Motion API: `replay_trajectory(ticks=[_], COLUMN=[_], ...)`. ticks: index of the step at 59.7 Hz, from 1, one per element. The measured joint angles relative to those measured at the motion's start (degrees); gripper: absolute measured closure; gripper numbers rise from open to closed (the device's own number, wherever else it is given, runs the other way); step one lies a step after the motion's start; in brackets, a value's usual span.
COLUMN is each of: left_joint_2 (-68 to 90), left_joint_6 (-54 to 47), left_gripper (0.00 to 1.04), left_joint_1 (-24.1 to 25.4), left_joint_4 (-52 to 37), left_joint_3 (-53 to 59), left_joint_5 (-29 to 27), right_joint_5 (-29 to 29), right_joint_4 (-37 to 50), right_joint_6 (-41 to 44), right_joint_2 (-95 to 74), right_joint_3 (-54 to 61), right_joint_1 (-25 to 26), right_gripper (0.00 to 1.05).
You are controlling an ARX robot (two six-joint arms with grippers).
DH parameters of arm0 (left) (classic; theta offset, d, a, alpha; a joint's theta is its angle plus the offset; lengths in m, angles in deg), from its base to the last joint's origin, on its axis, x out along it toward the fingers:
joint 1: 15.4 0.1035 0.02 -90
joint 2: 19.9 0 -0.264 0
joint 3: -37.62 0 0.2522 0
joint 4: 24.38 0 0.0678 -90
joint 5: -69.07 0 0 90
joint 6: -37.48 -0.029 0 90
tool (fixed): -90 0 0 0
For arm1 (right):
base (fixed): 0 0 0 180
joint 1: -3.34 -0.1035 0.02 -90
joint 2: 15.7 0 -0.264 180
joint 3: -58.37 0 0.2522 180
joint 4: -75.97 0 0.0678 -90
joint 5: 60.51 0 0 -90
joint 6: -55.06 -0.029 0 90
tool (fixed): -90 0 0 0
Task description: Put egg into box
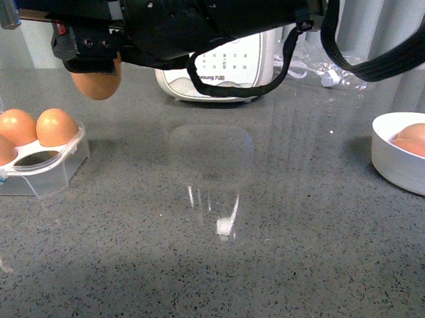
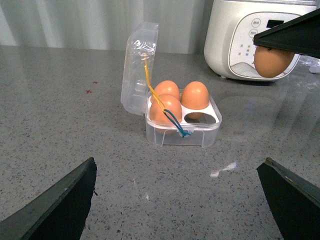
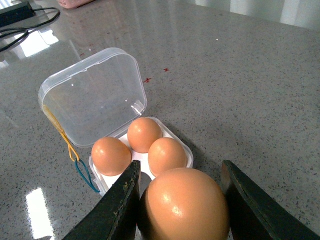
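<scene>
My right gripper (image 1: 94, 62) is shut on the egg (image 1: 97, 83), an orange-brown one hanging in the air above and a little to the right of the box (image 1: 42, 168). In the right wrist view the egg (image 3: 184, 205) sits between the dark fingers (image 3: 117, 202), just over the box (image 3: 125, 172). The box is a clear carton with its lid (image 3: 92, 95) open, three eggs in it and one cup (image 2: 194, 116) empty. My left gripper (image 2: 180, 200) is open over bare table, short of the box (image 2: 182, 132); the held egg (image 2: 272, 61) shows beyond it.
A round white bowl (image 1: 401, 168) with brown eggs stands at the right edge. A white appliance (image 1: 220, 71) stands at the back centre. A yellow and blue band (image 2: 165, 112) hangs over the carton's front. The table is grey speckled stone.
</scene>
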Motion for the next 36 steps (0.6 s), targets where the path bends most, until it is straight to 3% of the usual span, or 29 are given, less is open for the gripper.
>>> replay_trajectory(ticks=[36], left_joint_2=[0.0], left_joint_6=[0.0], left_gripper=[0.07], left_joint_1=[0.0], left_joint_4=[0.0], left_joint_3=[0.0], left_joint_5=[0.0], right_joint_5=[0.9], right_joint_4=[-3.9], right_joint_6=[0.2], right_joint_2=[-6.3], right_joint_3=[-7.8], right_joint_1=[-5.1], right_gripper=[0.63])
